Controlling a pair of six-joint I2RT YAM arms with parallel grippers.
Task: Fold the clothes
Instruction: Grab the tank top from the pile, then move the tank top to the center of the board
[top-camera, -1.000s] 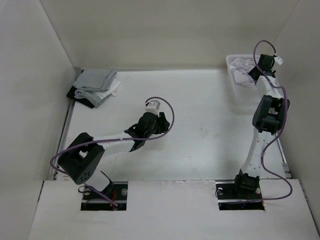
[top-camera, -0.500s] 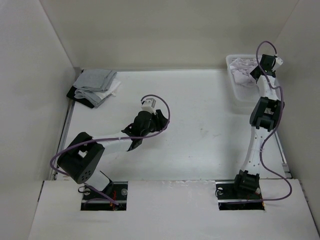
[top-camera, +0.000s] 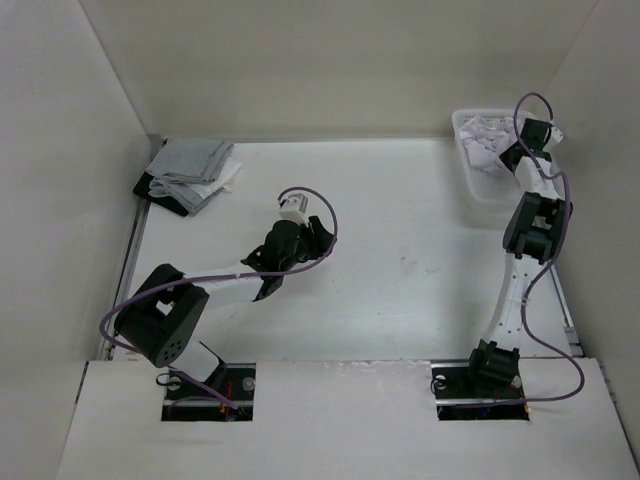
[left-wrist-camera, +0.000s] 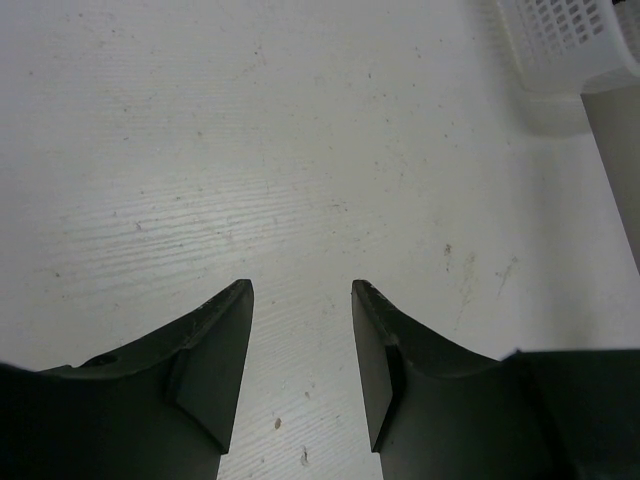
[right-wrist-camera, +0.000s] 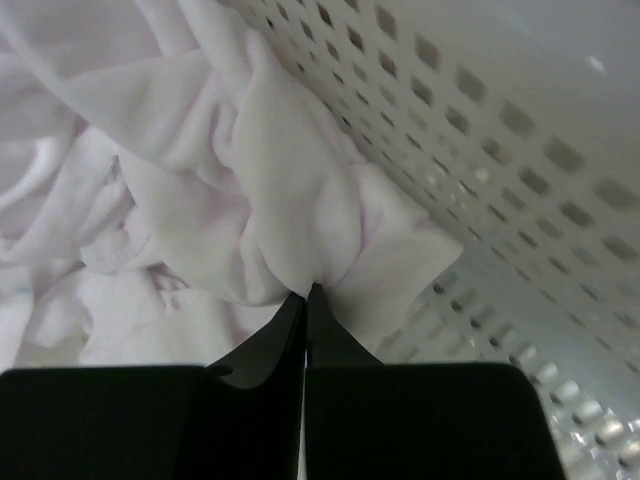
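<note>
Closed since a second ago: right gripper (right-wrist-camera: 306, 290), pinching a fold of T-shirt (right-wrist-camera: 270, 180).
Bunched inside the basket (right-wrist-camera: 500, 130), against its perforated wall; left gripper (left-wrist-camera: 300, 288) agape, well apart from it.

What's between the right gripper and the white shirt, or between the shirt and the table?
Nothing separates them: the right gripper is shut on a fold of the T-shirt. It lies inside the basket, so the basket's floor stands between it and the table.
</note>
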